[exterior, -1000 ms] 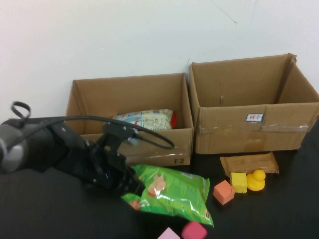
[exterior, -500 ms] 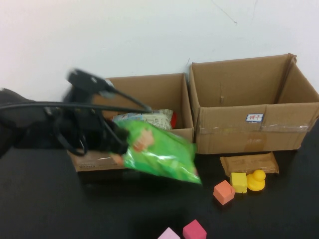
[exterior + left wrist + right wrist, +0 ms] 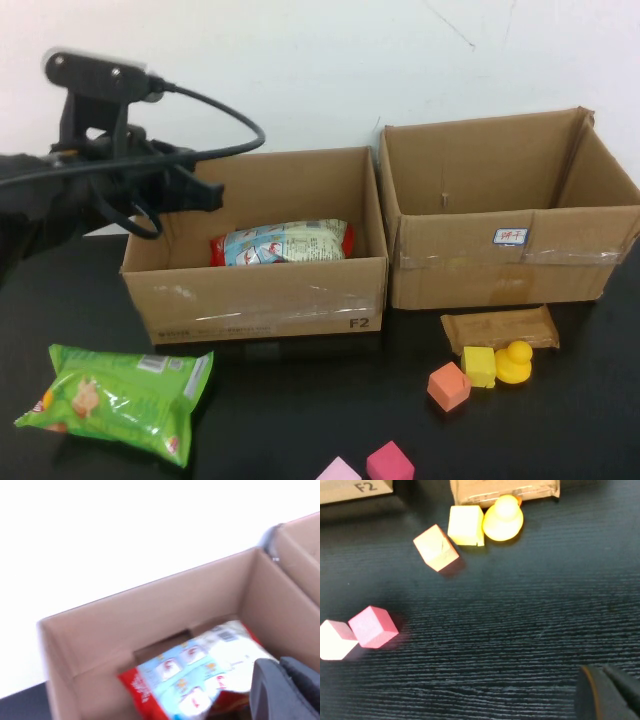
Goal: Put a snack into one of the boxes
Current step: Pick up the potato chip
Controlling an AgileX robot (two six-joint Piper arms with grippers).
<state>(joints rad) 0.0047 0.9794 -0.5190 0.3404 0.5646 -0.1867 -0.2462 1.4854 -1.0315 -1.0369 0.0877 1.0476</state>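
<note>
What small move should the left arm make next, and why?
Probably lower the left tool back toward the green snack bag. The bag lies on the table in front of the left box, not inside, and this tool, up at the box's left wall, holds nothing. The right tool hangs over the table by the blocks.

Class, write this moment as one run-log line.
left claw: raised over left box, empty | green snack bag: on table, outside boxes | right claw: above table near blocks | task: not done
</note>
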